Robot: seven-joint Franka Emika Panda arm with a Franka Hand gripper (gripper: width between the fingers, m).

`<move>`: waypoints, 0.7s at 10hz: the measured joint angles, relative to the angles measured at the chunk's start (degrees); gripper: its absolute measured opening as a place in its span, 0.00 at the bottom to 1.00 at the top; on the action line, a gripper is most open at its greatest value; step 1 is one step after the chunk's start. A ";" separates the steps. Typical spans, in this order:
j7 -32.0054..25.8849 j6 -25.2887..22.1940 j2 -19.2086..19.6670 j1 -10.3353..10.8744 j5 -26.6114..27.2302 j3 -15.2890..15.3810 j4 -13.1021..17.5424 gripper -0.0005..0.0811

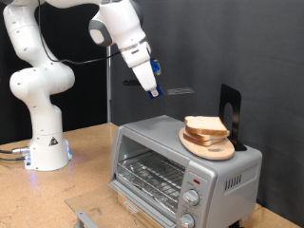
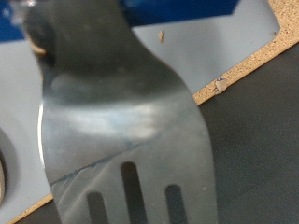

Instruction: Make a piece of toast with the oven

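Observation:
Two pieces of toast [image 1: 203,125] lie on a round wooden plate [image 1: 211,146] on top of the silver oven [image 1: 228,173] at the exterior view's lower right. The oven's glass door [image 1: 141,202] is folded down, so the wire rack [image 1: 152,172] shows. My gripper [image 1: 152,87] hangs in the air above and to the left of the oven, shut on a metal slotted spatula [image 1: 177,92] whose blade points right towards the toast. In the wrist view the spatula blade [image 2: 121,121] fills most of the picture.
A black upright stand [image 1: 230,112] rises behind the plate on the oven top. The oven's knobs [image 1: 196,198] sit at its front right. The robot base [image 1: 46,147] stands at the left on the cork-topped table [image 1: 85,180]. My gripper's blue fingers hold the spatula.

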 joint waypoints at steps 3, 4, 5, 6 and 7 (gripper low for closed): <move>-0.04 11.83 -0.98 -0.62 5.48 -1.37 -2.51 0.44; 0.43 13.86 -1.76 -1.66 6.52 -2.44 -3.23 0.44; 0.46 14.02 -2.53 -2.85 6.70 -3.68 -3.49 0.44; 0.40 13.57 -3.20 -4.12 6.51 -4.92 -3.60 0.44; 0.33 12.36 -3.73 -5.72 5.82 -6.07 -3.62 0.44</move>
